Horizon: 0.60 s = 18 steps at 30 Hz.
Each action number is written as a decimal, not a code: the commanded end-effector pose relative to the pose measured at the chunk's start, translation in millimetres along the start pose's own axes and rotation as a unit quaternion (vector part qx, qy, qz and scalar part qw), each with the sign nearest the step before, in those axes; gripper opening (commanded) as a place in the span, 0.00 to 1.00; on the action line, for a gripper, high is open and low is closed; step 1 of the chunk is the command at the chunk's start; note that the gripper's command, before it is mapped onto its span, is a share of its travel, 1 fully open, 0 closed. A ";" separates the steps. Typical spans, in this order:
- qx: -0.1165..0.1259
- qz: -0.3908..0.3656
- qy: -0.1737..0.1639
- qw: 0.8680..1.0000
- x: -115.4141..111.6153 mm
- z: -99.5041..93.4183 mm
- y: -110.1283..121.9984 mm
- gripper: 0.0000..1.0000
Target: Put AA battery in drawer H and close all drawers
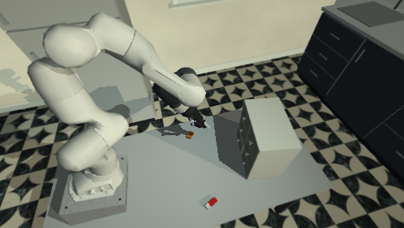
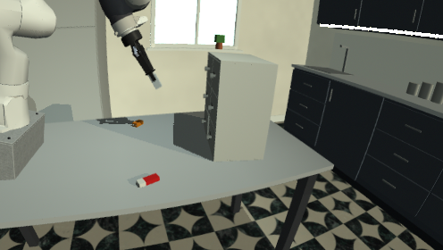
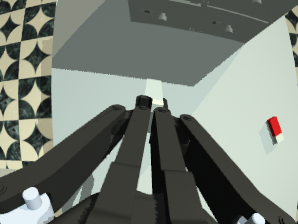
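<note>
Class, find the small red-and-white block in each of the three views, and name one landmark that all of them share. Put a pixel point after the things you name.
Top: the red-and-white block point(image 1: 212, 201) point(image 2: 149, 179) point(image 3: 274, 127) is near the bottom edge, slightly right of centre.
Exterior: lower part, left of centre, on the table.
Wrist: near the right edge, slightly below mid-height.
Shared landmark: the chest of drawers point(image 1: 270, 124) point(image 2: 243, 107) point(image 3: 192, 19).

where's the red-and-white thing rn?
Red-and-white block: on the table, near its front edge in the exterior view, left of the chest.
</note>
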<state>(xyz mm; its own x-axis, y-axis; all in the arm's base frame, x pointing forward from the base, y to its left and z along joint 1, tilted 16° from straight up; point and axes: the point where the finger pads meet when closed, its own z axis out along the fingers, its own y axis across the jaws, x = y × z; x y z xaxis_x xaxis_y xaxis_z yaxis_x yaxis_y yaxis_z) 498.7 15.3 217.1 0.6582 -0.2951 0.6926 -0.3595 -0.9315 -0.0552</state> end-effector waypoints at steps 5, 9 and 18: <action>-0.001 -0.005 -0.005 1.000 -1.7 -1.6 0.4 0.00; -0.002 -0.005 -0.023 1.000 -4.2 -5.0 0.9 0.00; -0.002 -0.005 -0.023 1.000 -4.2 -5.0 0.9 0.00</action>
<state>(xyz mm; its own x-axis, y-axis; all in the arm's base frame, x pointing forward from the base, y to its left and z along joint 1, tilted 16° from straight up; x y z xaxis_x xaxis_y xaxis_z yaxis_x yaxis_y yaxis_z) 493.7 17.6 217.7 0.6852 -0.2998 0.6638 -0.3581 -0.9323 -0.0514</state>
